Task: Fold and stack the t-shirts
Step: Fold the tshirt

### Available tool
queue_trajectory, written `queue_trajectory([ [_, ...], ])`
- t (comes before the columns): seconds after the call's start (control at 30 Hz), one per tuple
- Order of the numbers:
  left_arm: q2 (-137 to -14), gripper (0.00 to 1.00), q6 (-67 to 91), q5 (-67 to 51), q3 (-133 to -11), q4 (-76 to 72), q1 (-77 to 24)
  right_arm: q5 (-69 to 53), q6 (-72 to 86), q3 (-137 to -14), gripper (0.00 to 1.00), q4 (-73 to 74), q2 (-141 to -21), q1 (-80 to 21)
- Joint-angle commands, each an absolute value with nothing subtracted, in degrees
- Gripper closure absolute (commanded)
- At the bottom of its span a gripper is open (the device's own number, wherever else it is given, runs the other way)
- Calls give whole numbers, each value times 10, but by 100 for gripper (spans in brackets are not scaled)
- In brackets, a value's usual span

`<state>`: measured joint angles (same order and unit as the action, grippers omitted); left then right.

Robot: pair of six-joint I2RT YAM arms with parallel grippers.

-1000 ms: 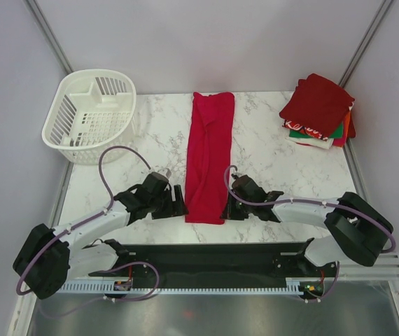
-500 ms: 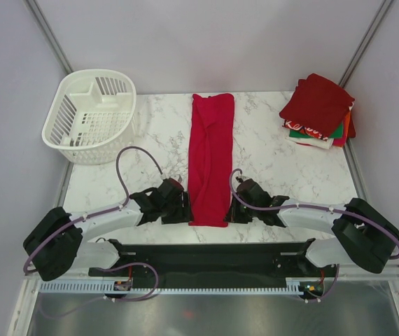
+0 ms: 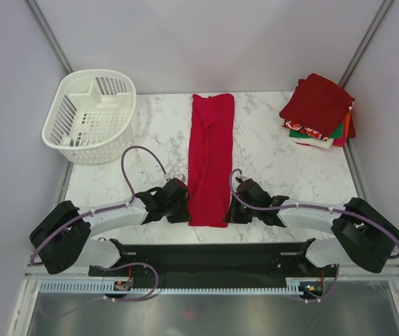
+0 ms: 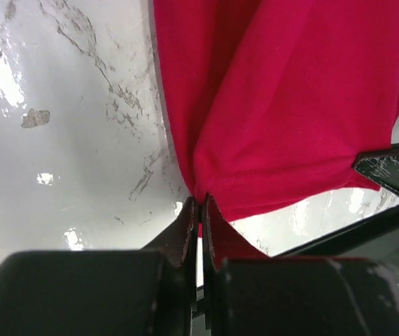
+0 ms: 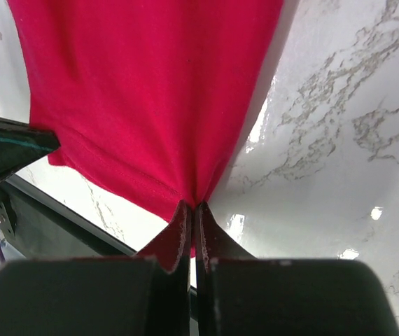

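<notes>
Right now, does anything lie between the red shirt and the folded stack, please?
Nothing visible: only bare table separates the red shirt from the stack at the far right. The left gripper and right gripper pinch its near corners.

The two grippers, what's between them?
The near hem of the bright red t-shirt spans from left gripper to right gripper, each shut on a corner; the top view shows it.
</notes>
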<state>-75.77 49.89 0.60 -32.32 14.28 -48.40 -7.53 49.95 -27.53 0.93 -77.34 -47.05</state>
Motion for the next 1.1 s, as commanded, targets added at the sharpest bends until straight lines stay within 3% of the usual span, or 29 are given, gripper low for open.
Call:
queue_trajectory([
  [0.0,-716,98,510,-24,-315,152,-490,-90,504,-271,100,19,-752,-473],
  [0.27,-590,98,542,-22,-378,303,-521,-69,539,-281,100,104,-651,-503],
  [0.53,-578,98,553,-6,-451,382,-530,18,527,-385,100,220,-605,-524],
  [0.73,-657,98,498,66,-575,448,-519,151,447,-540,100,333,-661,-505],
  [1.07,-834,98,387,38,-721,460,-390,113,356,-666,100,327,-806,-391],
])
